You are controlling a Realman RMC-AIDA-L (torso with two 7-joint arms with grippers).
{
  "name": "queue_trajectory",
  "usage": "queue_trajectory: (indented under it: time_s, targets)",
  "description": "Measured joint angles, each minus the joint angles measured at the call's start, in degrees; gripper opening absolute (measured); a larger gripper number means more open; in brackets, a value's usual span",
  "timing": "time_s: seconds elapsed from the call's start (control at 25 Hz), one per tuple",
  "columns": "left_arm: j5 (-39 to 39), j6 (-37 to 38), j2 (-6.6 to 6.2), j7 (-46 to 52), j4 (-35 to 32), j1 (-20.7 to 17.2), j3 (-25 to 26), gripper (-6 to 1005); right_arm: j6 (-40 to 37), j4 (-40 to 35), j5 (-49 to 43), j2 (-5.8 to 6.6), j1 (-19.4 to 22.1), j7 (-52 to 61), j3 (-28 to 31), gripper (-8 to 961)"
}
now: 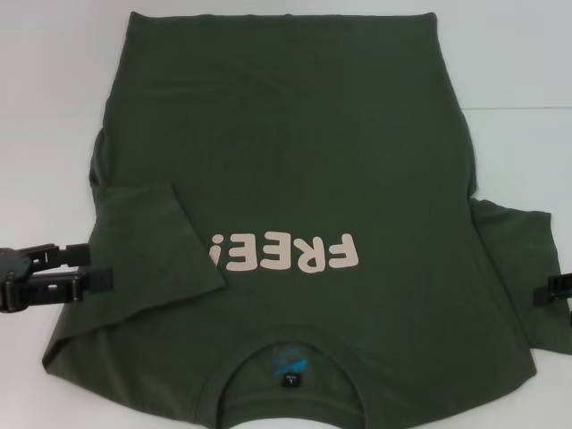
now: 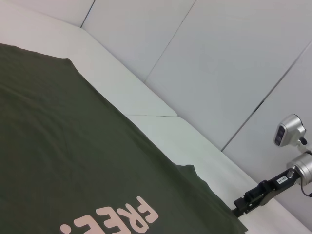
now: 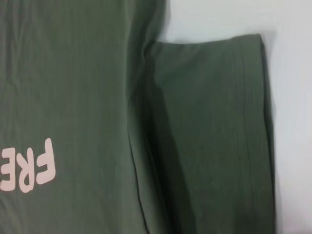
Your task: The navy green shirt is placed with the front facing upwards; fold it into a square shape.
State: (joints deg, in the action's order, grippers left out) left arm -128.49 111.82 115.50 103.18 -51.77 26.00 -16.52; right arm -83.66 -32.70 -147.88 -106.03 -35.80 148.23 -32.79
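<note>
Open tabletop on both flanks, shirt filling the middle

I see bare white tabletop (image 1: 45, 116) left and right of the navy green shirt (image 1: 295, 161) and beyond its hem. My left pincer (image 1: 98, 266) sits at the folded-in left sleeve's edge; my right pincer (image 1: 545, 293) sits by the spread right sleeve (image 3: 214, 136), the only thing on that side.

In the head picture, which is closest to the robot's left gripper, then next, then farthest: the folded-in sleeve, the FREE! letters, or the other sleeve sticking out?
From the left gripper:
1. Folded-in sleeve, right beside it on the navy green shirt's left side.
2. FREE! letters, across the shirt's middle.
3. Spread sleeve, on the far right by the right gripper.
</note>
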Motion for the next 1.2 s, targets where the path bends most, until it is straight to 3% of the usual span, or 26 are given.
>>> queue_trajectory:
  time_s: [1.2]
  targets:
    - [0.0, 0.06, -0.02, 0.0, 0.0, 0.1, 0.0, 961, 0.06, -0.09, -0.25, -0.1, 0.03, 0.09, -0.68, 856]
